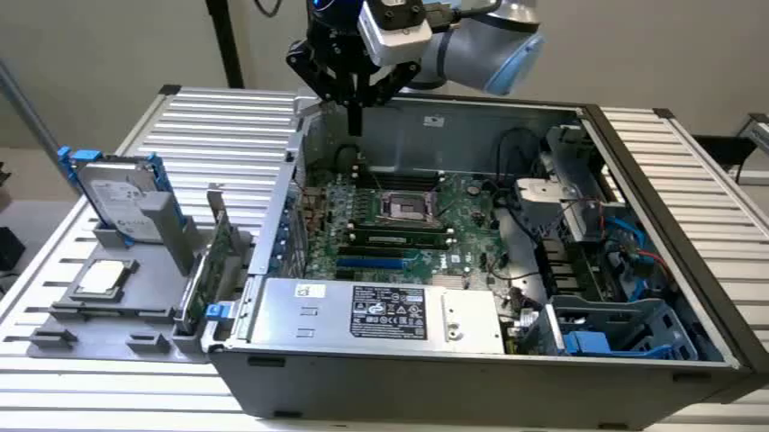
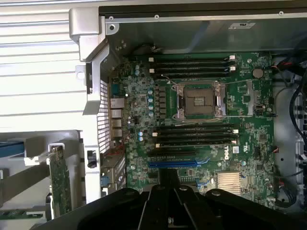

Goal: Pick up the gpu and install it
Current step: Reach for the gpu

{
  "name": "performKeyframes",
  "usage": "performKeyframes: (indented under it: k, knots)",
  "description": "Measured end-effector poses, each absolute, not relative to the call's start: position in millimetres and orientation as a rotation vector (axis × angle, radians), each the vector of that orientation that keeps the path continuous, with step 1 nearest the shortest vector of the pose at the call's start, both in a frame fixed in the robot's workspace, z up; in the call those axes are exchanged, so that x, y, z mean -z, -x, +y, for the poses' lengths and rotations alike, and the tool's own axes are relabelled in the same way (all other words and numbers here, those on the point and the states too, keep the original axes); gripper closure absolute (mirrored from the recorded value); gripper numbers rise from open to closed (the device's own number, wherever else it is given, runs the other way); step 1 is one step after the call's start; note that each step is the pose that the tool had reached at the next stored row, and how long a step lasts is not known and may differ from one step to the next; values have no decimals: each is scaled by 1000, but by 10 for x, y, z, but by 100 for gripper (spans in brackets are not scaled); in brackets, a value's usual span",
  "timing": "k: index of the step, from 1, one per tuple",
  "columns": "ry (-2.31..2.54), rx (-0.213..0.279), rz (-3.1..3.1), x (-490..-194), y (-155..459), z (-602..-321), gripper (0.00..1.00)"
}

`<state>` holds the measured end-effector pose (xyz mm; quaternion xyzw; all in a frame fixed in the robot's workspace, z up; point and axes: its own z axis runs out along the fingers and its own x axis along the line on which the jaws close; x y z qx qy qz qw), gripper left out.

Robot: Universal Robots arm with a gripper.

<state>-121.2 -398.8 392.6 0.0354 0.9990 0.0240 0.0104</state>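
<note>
Gpu [image 1: 207,265], a thin green circuit-board card with a silver metal bracket, is seen standing on edge in a grey plastic holder [image 1: 108,315], just beside the open grey metal computer case [image 1: 360,378] at the exterior view's left. The black two-fingered gripper [image 1: 356,126] is held above the case's motherboard, fingers pressed together, nothing grasped. A silver hard drive with blue rails [image 1: 121,193] is apparently propped in the same holder.

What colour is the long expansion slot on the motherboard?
The expansion slot is blue, against the green motherboard; the wrist view shows it best.
</note>
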Motion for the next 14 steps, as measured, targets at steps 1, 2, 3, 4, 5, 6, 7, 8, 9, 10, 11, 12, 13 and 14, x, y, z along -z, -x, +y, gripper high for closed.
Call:
performKeyframes:
  k: [1, 2, 3, 4, 5, 6, 7, 8, 9, 10, 11, 12, 13, 14]
  knots:
    - [-110, -75, 3118, -3926, 1212, -3988, 89]
    - [-110, -75, 3118, -3926, 1212, -3988, 89]
    - [-110, -75, 3118, -3926, 1212, -3988, 89]
    - [-110, -75, 3118, -3926, 1212, -3988, 89]
    - [-110, -75, 3118, -3926, 1212, -3988, 89]
    - [-110, -75, 3118, -3926, 1212, -3988, 89]
    - [-110, -75, 3118, -3926, 1212, -3988, 89]
    - [-110, -75, 3118, -3926, 1212, -3988, 89]
    - [-110, -75, 3118, -3926, 1212, -3988, 89]
    - [-110, -75, 3118, -3926, 1212, -3988, 89]
    - [-110, -75, 3118, -3926, 1212, -3988, 89]
    - [-110, -75, 3118, -3926, 1212, -3988, 89]
    - [-110, -75, 3118, -3926, 1212, -3988, 89]
    - [-110, -75, 3118, -3926, 1212, -3988, 89]
